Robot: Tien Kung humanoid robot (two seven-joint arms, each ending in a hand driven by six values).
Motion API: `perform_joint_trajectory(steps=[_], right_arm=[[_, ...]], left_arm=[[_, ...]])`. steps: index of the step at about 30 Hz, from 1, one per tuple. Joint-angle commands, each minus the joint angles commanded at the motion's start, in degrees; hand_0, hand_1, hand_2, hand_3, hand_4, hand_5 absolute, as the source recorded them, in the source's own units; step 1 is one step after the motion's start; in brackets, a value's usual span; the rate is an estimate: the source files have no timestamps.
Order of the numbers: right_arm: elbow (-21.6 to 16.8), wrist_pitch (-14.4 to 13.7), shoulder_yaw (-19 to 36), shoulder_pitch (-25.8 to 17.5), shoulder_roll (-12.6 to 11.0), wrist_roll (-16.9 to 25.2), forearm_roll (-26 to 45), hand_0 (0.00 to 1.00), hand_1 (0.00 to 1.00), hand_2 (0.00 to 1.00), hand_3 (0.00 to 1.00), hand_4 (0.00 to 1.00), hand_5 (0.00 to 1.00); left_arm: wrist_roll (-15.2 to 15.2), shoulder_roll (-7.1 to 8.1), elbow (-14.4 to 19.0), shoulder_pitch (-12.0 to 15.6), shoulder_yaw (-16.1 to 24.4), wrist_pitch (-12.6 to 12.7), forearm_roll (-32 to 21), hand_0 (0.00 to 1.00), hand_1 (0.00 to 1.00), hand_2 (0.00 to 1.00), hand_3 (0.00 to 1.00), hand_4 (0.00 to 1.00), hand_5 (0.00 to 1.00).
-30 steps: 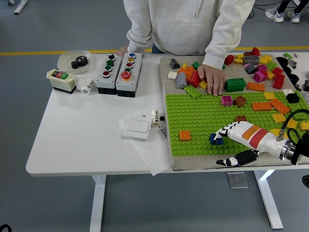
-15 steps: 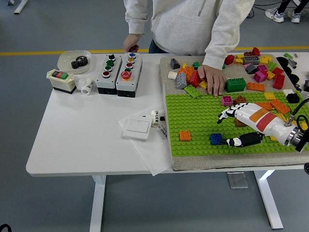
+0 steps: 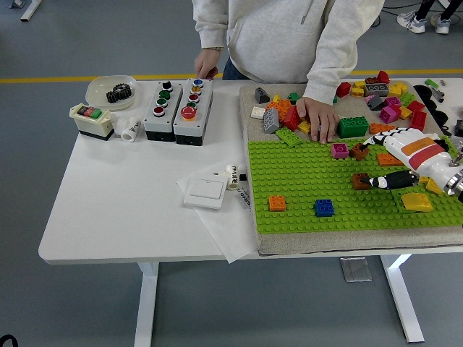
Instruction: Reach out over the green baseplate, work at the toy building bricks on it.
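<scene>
The green baseplate [image 3: 304,173] lies on a grey mat on the table's right half. On it stand a blue brick [image 3: 324,207], an orange brick [image 3: 277,203], a magenta brick [image 3: 339,150], two brown bricks [image 3: 360,181] [image 3: 359,151] and a yellow brick [image 3: 416,202]. My right hand [image 3: 370,164], white with an orange stripe, reaches in from the right edge. It is open, its fingers near the farther brown brick and its thumb beside the nearer one, gripping neither. A person's hand [image 3: 318,119] rests on loose bricks at the plate's far edge.
Loose bricks [image 3: 383,94] are heaped behind the plate. Two button boxes [image 3: 177,103], a red-green switch box [image 3: 91,119] and a bowl with a gear [image 3: 112,92] stand at the far left. A white wall switch [image 3: 205,191] lies on paper. The person's other hand [image 3: 207,71] hovers behind the button boxes.
My right hand has drawn away from the blue brick, moving right and farther back toward the brown bricks. The blue brick stayed put. The person's far-left hand shifted right.
</scene>
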State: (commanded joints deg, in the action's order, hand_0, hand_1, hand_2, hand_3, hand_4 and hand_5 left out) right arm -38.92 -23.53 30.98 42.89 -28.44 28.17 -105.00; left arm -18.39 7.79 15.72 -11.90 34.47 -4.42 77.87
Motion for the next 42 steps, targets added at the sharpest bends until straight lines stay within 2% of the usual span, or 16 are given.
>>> perform_joint_trajectory(steps=[1, 6, 19, 20, 25, 26, 31, 32, 37, 38, 42], right_arm=[[0.4, -0.1, -0.5, 0.2, 0.2, 0.0, -0.1, 0.698, 0.653, 0.697, 0.636, 0.911, 0.406], [3.2, -0.7, -3.9, 1.4, 1.6, -0.1, 0.2, 0.698, 0.653, 0.697, 0.636, 0.911, 0.406], [8.3, 0.5, -3.9, 1.4, 4.6, -1.0, 1.0, 0.703, 0.652, 0.691, 0.610, 0.900, 0.417], [8.5, 0.5, -3.9, 1.4, 4.8, -1.0, 1.0, 0.705, 0.651, 0.691, 0.605, 0.881, 0.442], [9.4, 0.9, -4.0, 1.4, 5.7, -1.0, 1.3, 0.705, 0.651, 0.691, 0.605, 0.881, 0.442], [9.4, 0.9, -3.9, 1.4, 5.7, -1.0, 1.3, 0.704, 0.648, 0.688, 0.587, 0.842, 0.490], [9.6, 1.0, -4.0, 1.7, 6.0, -1.0, 1.3, 0.704, 0.648, 0.688, 0.587, 0.842, 0.490], [9.7, 1.0, -4.0, 1.8, 6.0, -0.9, 1.4, 0.701, 0.643, 0.680, 0.565, 0.785, 0.554], [10.2, 0.9, -4.5, 2.2, 6.1, -0.9, 1.6, 0.701, 0.643, 0.680, 0.565, 0.785, 0.554], [10.5, 0.9, -4.6, 2.3, 6.2, -0.9, 1.7, 0.690, 0.635, 0.651, 0.549, 0.742, 0.593], [10.8, 1.2, -4.9, 2.6, 6.3, -1.0, 1.7, 0.690, 0.635, 0.651, 0.549, 0.742, 0.593]], left_arm=[[0.0, -0.01, 0.0, 0.0, 0.0, 0.0, 0.1, 0.738, 0.739, 0.746, 0.596, 0.659, 0.597], [-0.1, -0.06, 0.0, 0.0, 0.2, -0.1, 0.5, 0.738, 0.739, 0.746, 0.596, 0.659, 0.597], [-0.1, -0.05, 0.2, 0.1, 0.3, -0.4, 0.9, 0.740, 0.742, 0.748, 0.596, 0.661, 0.597], [-0.2, -0.05, 0.2, 0.1, 0.4, -0.4, 0.9, 0.740, 0.743, 0.748, 0.596, 0.661, 0.597], [-0.3, -0.07, 0.3, 0.1, 0.6, -0.6, 1.5, 0.740, 0.743, 0.748, 0.596, 0.661, 0.597], [-0.3, -0.06, 0.3, 0.1, 0.6, -0.7, 1.5, 0.739, 0.743, 0.748, 0.596, 0.660, 0.597], [-0.2, -0.05, 0.3, 0.0, 0.5, -0.7, 1.3, 0.739, 0.743, 0.748, 0.596, 0.660, 0.597], [-0.2, -0.03, 0.3, 0.0, 0.4, -0.7, 1.2, 0.739, 0.743, 0.749, 0.596, 0.662, 0.599], [-0.2, 0.00, 0.4, -0.2, 0.3, -0.7, 1.1, 0.739, 0.743, 0.749, 0.596, 0.662, 0.599], [-0.2, -0.01, 0.4, -0.3, 0.3, -0.7, 1.0, 0.738, 0.742, 0.749, 0.596, 0.660, 0.596], [-0.2, -0.03, 0.4, -0.4, 0.3, -0.7, 1.0, 0.738, 0.742, 0.749, 0.596, 0.660, 0.596]])
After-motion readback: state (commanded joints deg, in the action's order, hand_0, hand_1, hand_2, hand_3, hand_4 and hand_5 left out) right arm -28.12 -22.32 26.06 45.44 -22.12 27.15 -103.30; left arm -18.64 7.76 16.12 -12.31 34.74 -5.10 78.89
